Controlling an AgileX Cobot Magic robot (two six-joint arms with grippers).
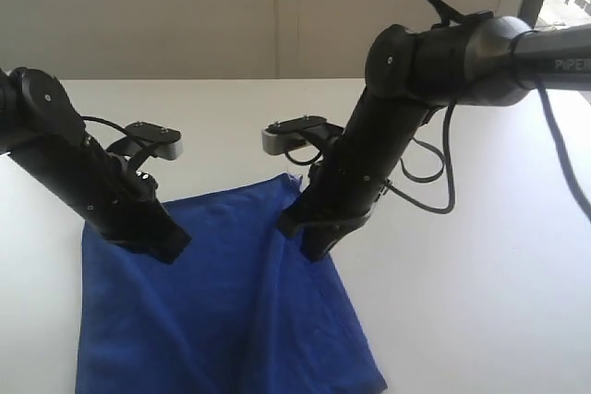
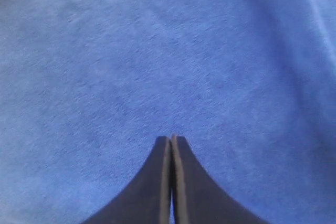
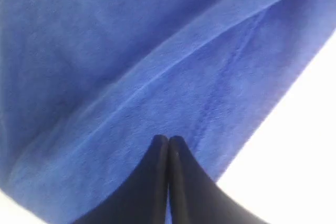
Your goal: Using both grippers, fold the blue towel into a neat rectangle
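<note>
The blue towel (image 1: pixel 231 320) lies spread on the white table (image 1: pixel 480 256), reaching from the middle down to the front edge of the exterior view, with soft creases and a far corner by the right arm. My left gripper (image 1: pixel 171 248) points down onto the towel's left part. Its jaws (image 2: pixel 171 138) are shut, pads together, with plush blue cloth (image 2: pixel 157 51) right beneath and nothing seen between them. My right gripper (image 1: pixel 316 248) hovers above the towel's right side. It is shut too (image 3: pixel 168 139), close to a raised fold in the cloth (image 3: pixel 105 51) and near the towel's edge.
White tabletop (image 3: pixel 304 145) runs beside the towel's edge on the right. Both arms' wrist cameras (image 1: pixel 155 138) (image 1: pixel 294 132) stick out above the towel's far side. A pale wall stands behind the table, with a window at the top right.
</note>
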